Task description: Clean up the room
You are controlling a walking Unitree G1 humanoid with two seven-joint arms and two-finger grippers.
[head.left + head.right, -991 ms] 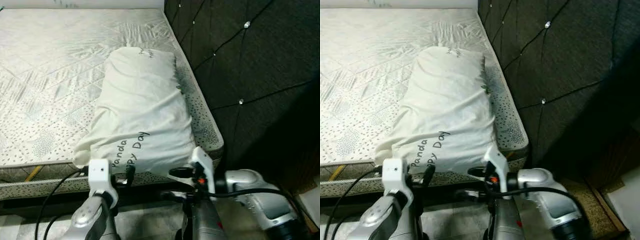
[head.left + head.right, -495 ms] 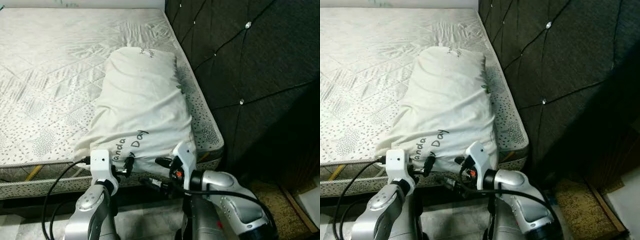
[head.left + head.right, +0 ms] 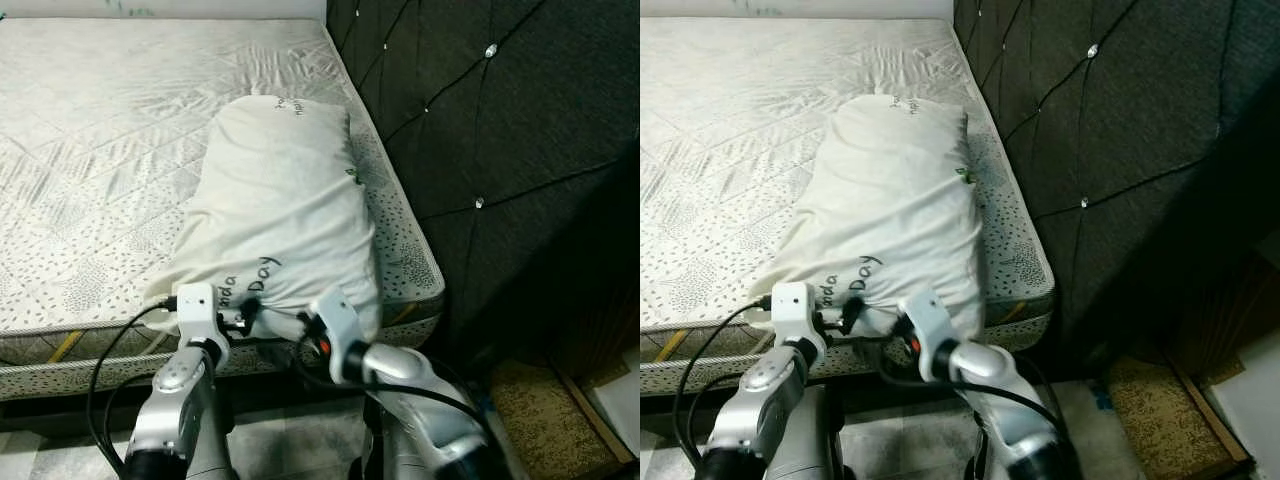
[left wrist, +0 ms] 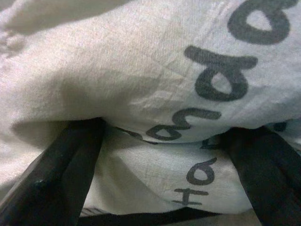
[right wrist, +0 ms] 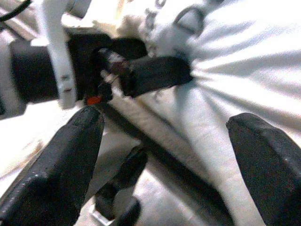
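Nearest the camera, both silver arms reach forward to the near end of the pillow (image 3: pixel 280 220), which hangs a little over the bed's edge. The left pincer (image 3: pixel 243 312) sits at the pillow's lower corner by the printed lettering. In the left wrist view its two black fingers (image 4: pixel 66 165) stand apart with a fold of pillowcase bulging between them; they are wide open, pressed against the cloth, though whether they are pinching it, and how firm any grip is, I cannot tell. The right pincer (image 3: pixel 308 322) is just beside it, under the same end. Its fingers (image 5: pixel 61 160) are spread wide with part of the pillowcase in view between them.

As a judgement, the tidying is at an early step: the pillow lies lengthwise along the right side of the bed, near the headboard (image 3: pixel 500 150), and has not been lifted or squared up. What is left seems to be getting a two-sided hold and setting it straight.

The mattress (image 3: pixel 100 150) is bare, pale and quilted, with a speckled border and no sheet. Beyond it on the right rises the dark tufted headboard with small shiny studs. A strip of floor (image 3: pixel 560 400) shows at the lower right.
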